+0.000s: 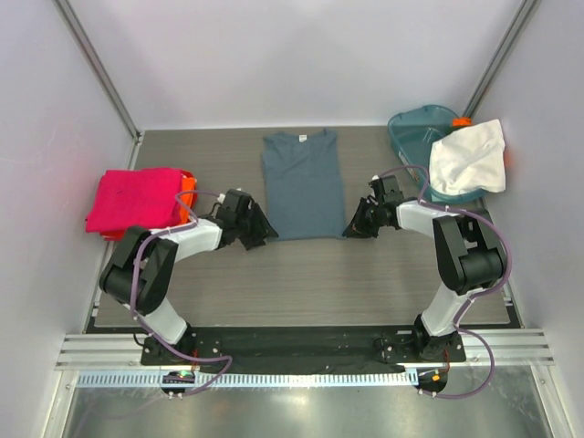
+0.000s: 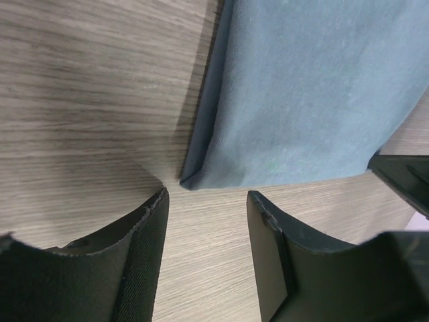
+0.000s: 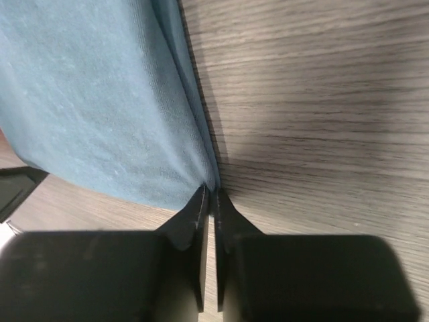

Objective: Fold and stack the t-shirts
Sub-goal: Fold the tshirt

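A slate blue-grey t-shirt (image 1: 301,187) lies flat in a long strip in the middle of the table, collar at the far end. My left gripper (image 1: 265,233) is open at the shirt's near left corner. In the left wrist view that corner (image 2: 191,178) lies just ahead of the left gripper (image 2: 207,196), and only bare table shows between the fingers. My right gripper (image 1: 351,228) is at the near right corner. In the right wrist view the right gripper (image 3: 209,191) is shut on that corner of the blue-grey t-shirt (image 3: 100,100).
A folded magenta pink t-shirt (image 1: 135,199) lies on an orange-red one (image 1: 188,196) at the left edge. A white t-shirt (image 1: 468,157) hangs over the rim of a teal tub (image 1: 415,128) at the back right. White walls enclose the table.
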